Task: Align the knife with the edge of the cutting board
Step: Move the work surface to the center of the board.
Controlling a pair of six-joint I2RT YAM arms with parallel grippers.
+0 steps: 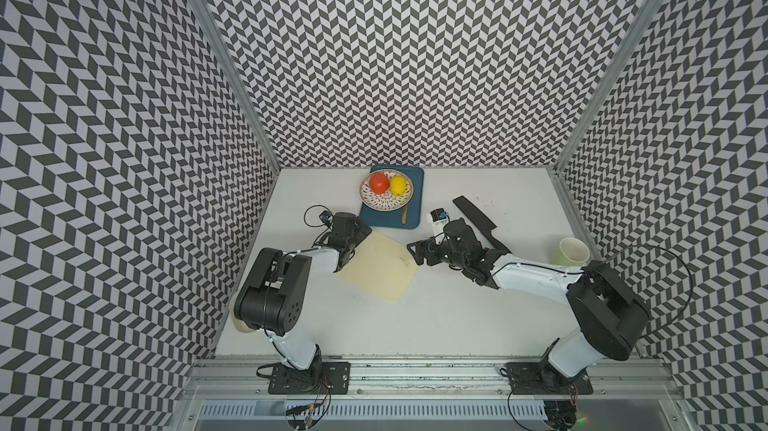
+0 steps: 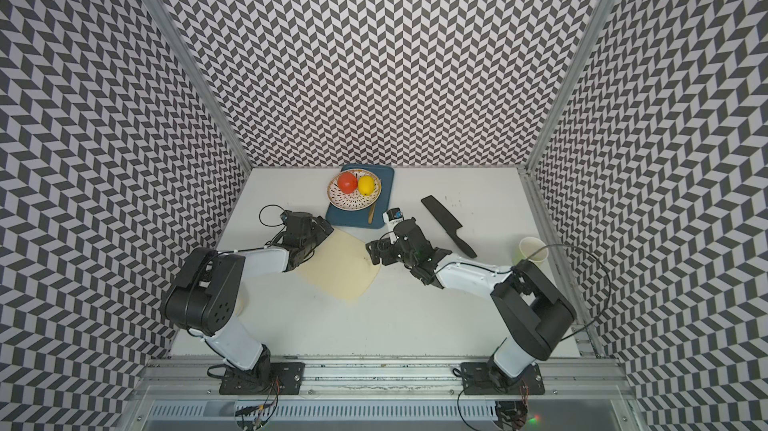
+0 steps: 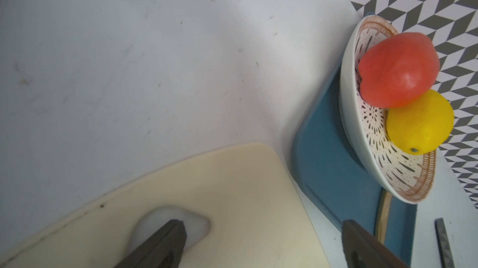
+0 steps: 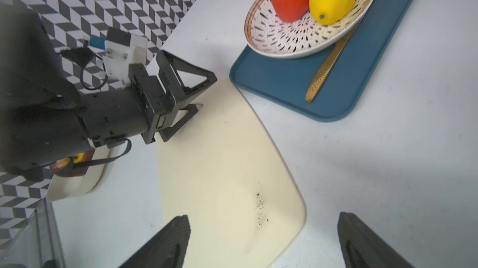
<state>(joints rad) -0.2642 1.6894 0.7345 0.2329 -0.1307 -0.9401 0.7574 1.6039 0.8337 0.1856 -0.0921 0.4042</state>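
Knife (image 1: 475, 217) apart from right claw (image 1: 415, 253), just beyond its wrist

Both top views look steeply down from high above the front edge, taking in the whole table (image 1: 457, 325). The wrist views sit close and low, both sharing the cutting board (image 3: 232, 189) and bowl (image 4: 297, 52).
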